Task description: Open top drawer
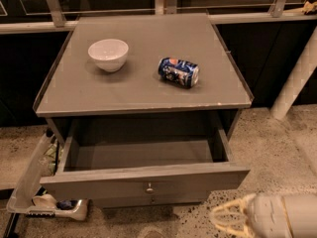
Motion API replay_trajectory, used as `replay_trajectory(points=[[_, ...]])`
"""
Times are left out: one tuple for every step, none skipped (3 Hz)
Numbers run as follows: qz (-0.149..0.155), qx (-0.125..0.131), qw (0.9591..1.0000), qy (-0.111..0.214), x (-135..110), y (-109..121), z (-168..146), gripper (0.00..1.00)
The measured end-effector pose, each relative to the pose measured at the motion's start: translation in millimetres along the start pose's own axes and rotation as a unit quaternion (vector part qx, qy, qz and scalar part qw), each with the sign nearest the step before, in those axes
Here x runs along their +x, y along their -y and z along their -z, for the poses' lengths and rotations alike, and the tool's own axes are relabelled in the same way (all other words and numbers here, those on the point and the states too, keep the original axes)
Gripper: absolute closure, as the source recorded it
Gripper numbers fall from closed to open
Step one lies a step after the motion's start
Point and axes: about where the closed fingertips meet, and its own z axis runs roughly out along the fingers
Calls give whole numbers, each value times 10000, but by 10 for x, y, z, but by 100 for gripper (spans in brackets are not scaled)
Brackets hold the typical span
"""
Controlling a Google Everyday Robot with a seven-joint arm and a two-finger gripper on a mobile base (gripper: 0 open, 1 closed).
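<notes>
Scanning left to right from the front of the grey bench (124,90).

Far left, on the floor: a clear plastic tray-like piece (28,180) leans tilted against the bench's lower left side. A white object with a dark blue part (64,208) lies at its foot, just beside the drawer's left corner. What it is, I cannot tell.

Bench top, left half: a white bowl (108,54), upright, with nothing showing inside it. Well apart to the right, a blue, white and red drink can (179,72) lies on its side, its silver end facing right. Neither one overhangs the edge.

Below the top: the top drawer (148,180) stands wide open, its box drawn forward well past the bench's front edge. Inside is plain grey, floor and walls bare to view. A small round metal knob (149,187) sits at the centre of the front panel. Just under it, a slimmer front with its own small knob (152,199) is closed.

Behind: a pale rail (20,28) with metal uprights runs along a dark wall. Right of the bench, a white pole (296,81) slants down to the speckled floor (277,148).

Lower right corner: the gripper (223,222), cream-coloured on a bulky white wrist, hangs low over the floor, below and to the right of the drawer front. It is apart from the knob and touches nothing. Released or clenched, I cannot tell.
</notes>
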Motion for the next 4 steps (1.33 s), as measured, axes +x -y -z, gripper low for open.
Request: replay_trajectory(points=[[367,145,9992,-116,-241,821,-121,39],[509,79,9987,-50,-367,971,-213,16],[489,83,9988,-57,-352,944,-203,0],[511,95,9986,-72,-354,955,-220,0]])
